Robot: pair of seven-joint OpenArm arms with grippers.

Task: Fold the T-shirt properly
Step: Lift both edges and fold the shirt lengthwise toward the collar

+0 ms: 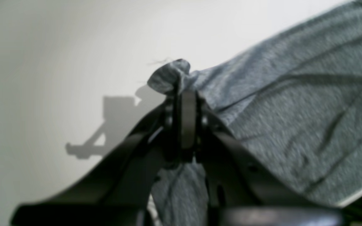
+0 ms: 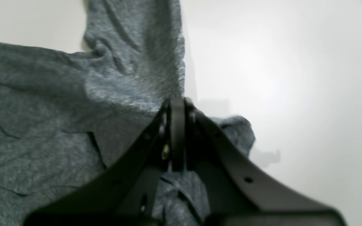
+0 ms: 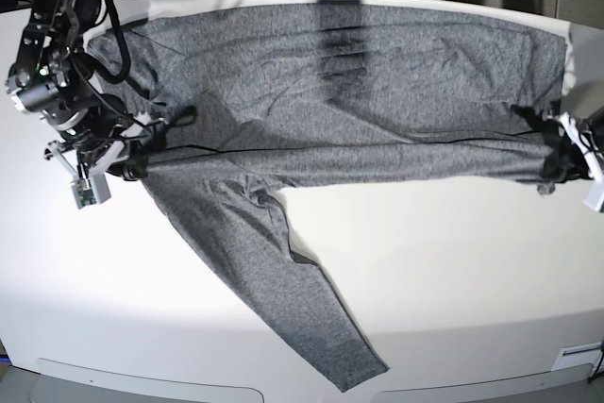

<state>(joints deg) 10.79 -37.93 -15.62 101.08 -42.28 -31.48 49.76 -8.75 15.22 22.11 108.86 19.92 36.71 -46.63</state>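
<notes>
T-shirt (image 3: 349, 92) plain grey, pinched by both grippers.

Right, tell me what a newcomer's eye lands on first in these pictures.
First, the big grey T-shirt stretched wide across the white table, its folded front edge pulled into a taut line. That line is held at both ends: the right gripper is shut on the cloth at the base view's left, the left gripper at its right. Then one long sleeve trails loose toward the table's near edge.
</notes>
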